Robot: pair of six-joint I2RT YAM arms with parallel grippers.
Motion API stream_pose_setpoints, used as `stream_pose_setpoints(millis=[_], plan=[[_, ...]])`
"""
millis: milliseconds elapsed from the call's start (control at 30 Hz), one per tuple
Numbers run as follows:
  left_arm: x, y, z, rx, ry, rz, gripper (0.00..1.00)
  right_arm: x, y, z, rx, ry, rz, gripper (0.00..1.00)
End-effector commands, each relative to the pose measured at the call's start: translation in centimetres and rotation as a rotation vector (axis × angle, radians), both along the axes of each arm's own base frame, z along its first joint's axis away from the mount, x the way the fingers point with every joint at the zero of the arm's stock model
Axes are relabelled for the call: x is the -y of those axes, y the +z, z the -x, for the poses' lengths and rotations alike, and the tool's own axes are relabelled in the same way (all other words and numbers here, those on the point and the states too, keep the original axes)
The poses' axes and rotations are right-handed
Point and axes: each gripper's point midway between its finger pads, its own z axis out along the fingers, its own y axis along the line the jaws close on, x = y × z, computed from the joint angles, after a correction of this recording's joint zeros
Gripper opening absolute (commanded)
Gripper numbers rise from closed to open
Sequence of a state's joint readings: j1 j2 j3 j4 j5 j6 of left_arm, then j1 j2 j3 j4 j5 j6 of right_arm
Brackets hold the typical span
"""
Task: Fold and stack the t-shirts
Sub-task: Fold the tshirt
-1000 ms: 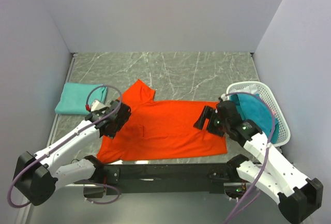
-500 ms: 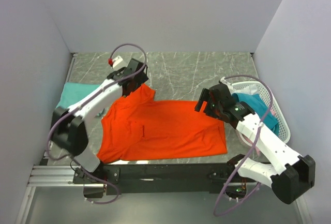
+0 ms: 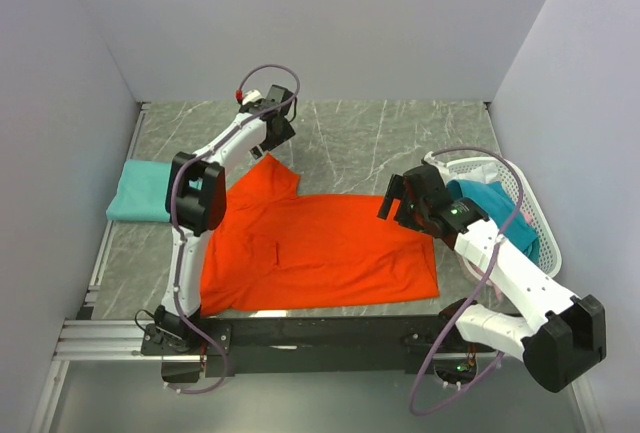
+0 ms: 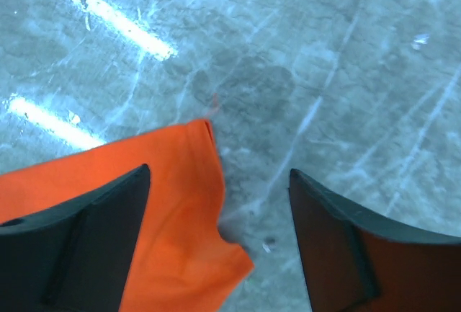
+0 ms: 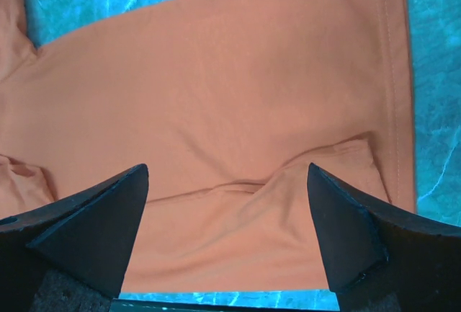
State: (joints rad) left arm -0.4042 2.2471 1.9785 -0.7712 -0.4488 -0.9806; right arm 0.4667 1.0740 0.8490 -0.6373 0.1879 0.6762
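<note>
The orange-red t-shirt (image 3: 320,243) lies spread flat in the middle of the table. One sleeve points to the far side. My left gripper (image 3: 277,137) is open and empty above the tip of that sleeve (image 4: 166,218), which lies between its fingers (image 4: 72,247) over bare table. My right gripper (image 3: 397,203) is open and empty above the shirt's right part (image 5: 216,96), where a low fold runs across the cloth. A folded teal t-shirt (image 3: 145,191) lies at the far left. Another teal t-shirt (image 3: 497,205) sits in the basket. A pink shirt is partly in view in the basket.
The white lattice basket (image 3: 525,188) stands at the right, close behind my right arm. The grey marble table (image 3: 380,138) ends at walls on the left, back and right. A black rail (image 3: 320,333) runs along the near edge.
My left arm has swung from the shirt's left side to the far side, over the far sleeve tip. My right gripper has shifted slightly back and stays open.
</note>
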Motion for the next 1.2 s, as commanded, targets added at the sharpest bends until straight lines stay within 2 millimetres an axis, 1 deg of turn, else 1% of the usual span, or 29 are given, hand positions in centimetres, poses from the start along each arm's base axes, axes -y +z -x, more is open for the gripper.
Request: stream_pose_setpoints(millis=[0, 33, 167, 300, 333, 500, 667, 800, 833, 867, 933, 1033, 1067, 1100, 1167], plan=[[-0.9, 0.5, -0.4, -0.023, -0.018, -0.013, 0.80, 0.2, 0.2, -0.1, 0.043, 0.008, -0.009, 0.97], [-0.8, -0.2, -0.7, -0.024, -0.020, -0.007, 0.78, 0.2, 0.1, 0.0, 0.041, 0.014, -0.007, 0.97], [-0.5, -1.5, -1.1, -0.046, -0.029, -0.008, 0.73, 0.5, -0.4, 0.1, 0.037, 0.020, 0.006, 0.97], [-0.1, -3.0, -1.0, -0.073, -0.040, 0.002, 0.67, 0.6, -1.0, 0.2, 0.026, 0.025, 0.011, 0.97], [-0.1, -3.7, -0.9, -0.089, -0.039, -0.002, 0.66, 0.6, -1.1, 0.2, 0.024, 0.026, 0.014, 0.96], [-0.2, -4.4, -1.0, -0.101, -0.025, -0.006, 0.56, 0.6, -1.6, 0.3, 0.017, 0.032, 0.009, 0.96], [-0.7, -5.4, -0.7, -0.122, 0.001, -0.029, 0.51, 0.6, -2.1, 0.5, 0.005, 0.038, 0.005, 0.96], [-0.2, -6.2, -0.3, -0.153, -0.030, -0.017, 0.41, 0.5, -2.7, 0.8, -0.010, 0.041, 0.006, 0.96], [-0.3, -6.6, 0.0, -0.166, -0.029, -0.022, 0.38, 0.6, -2.7, 0.7, -0.010, 0.039, 0.006, 0.96], [-0.5, -6.7, 0.2, -0.173, -0.026, -0.023, 0.33, 0.7, -2.8, 0.8, -0.015, 0.037, 0.010, 0.96], [-0.7, -6.8, 0.8, -0.182, -0.026, -0.034, 0.26, 0.8, -2.7, 0.8, -0.011, 0.035, 0.012, 0.96], [-1.3, -6.7, 1.5, -0.190, -0.022, -0.053, 0.09, 0.7, -2.3, 0.7, 0.006, 0.035, 0.005, 0.96], [-1.4, -6.5, 1.6, -0.190, -0.023, -0.054, 0.01, 0.8, -2.2, 0.6, 0.011, 0.031, 0.008, 0.96], [-1.4, -6.2, 1.9, -0.191, -0.029, -0.052, 0.01, 0.9, -2.1, 0.6, 0.018, 0.028, 0.009, 0.96], [-1.3, -5.4, 1.8, -0.170, -0.048, -0.053, 0.00, 1.2, -1.6, 0.4, 0.027, 0.020, 0.016, 0.96]])
